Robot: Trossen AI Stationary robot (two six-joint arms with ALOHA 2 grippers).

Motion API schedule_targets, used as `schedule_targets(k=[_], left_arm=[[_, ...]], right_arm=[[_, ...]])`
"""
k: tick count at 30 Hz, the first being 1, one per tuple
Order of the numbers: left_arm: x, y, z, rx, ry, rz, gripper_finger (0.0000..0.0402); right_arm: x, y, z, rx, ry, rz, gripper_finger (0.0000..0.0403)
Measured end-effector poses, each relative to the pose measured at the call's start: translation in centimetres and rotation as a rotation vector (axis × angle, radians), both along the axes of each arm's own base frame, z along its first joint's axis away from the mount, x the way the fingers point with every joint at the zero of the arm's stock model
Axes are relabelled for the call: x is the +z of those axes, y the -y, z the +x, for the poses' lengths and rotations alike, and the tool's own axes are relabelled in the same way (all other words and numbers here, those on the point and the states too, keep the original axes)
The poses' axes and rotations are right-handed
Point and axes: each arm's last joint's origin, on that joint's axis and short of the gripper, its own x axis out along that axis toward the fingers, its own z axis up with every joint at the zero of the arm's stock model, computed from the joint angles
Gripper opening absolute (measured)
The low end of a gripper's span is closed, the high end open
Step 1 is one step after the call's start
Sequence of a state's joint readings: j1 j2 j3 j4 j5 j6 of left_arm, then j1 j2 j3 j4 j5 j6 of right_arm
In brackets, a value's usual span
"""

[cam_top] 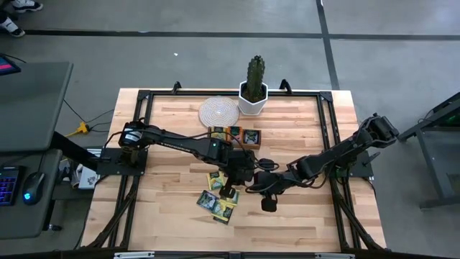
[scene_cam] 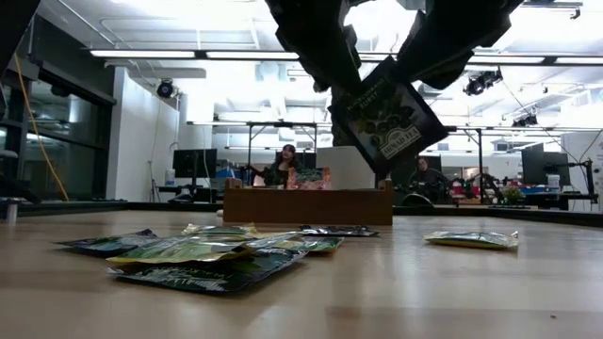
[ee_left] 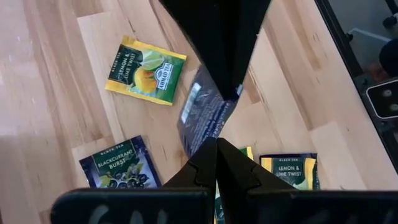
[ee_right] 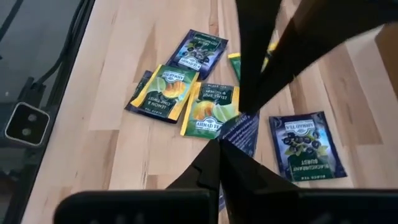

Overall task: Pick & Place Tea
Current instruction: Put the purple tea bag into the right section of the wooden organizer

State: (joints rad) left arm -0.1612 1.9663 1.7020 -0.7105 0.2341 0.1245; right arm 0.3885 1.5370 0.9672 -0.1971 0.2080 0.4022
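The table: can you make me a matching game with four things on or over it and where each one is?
1 cactus
2 wooden tray
3 dark tea packet
4 round woven mat

a in the air, pinched by left gripper and right gripper
b in a white pot
c flat beside the pot
d mid-table, holding packets

Pairs: 1-b, 2-d, 3-a, 4-c.

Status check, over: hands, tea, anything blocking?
Left hand shut on dark tea packet, held off table. Right hand shut on same packet. Loose packets below; tray beyond.
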Motion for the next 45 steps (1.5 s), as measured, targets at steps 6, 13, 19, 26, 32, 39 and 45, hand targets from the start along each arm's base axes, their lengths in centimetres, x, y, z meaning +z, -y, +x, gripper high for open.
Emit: schedule_targets(k=[6, 13, 19, 26, 32, 39, 45], left_arm=[[0.0, 0.0, 0.0, -0.002, -0.004, 0.002, 0.0], [0.4, 0.0, 0.0, -0.011, 0.029, 0.044, 0.0001], [0.6, 0.0, 0.1, -0.034, 0.046, 0.057, 0.0025], [3.2, -1.3, -1.6, 0.02, 0.013, 0.218, 0.0085], [5.5, -2.5, -4.5, 0.055, 0.067, 0.278, 0.0101], [3.5, -5.3, -9.0, 0.153, 0.153, 0.179, 0.0101], [0.2, -6.2, -14.2, 0.246, 0.335, -0.033, 0.0101]], right_arm=[[-0.1, 0.1, 0.0, -0.043, -0.002, 0.005, 0.0001], [-0.8, 0.4, -0.4, -0.093, -0.074, 0.006, 0.0001], [-0.8, 0.4, -0.6, -0.102, -0.093, 0.009, 0.0], [-0.5, 0.8, -0.8, -0.185, -0.07, -0.019, 0.0], [-0.3, 1.2, -1.5, -0.229, -0.111, -0.05, 0.0], [0.3, 1.2, -2.9, -0.269, -0.151, -0.078, 0.0], [0.8, 2.0, -3.9, -0.315, -0.094, -0.09, 0.0]])
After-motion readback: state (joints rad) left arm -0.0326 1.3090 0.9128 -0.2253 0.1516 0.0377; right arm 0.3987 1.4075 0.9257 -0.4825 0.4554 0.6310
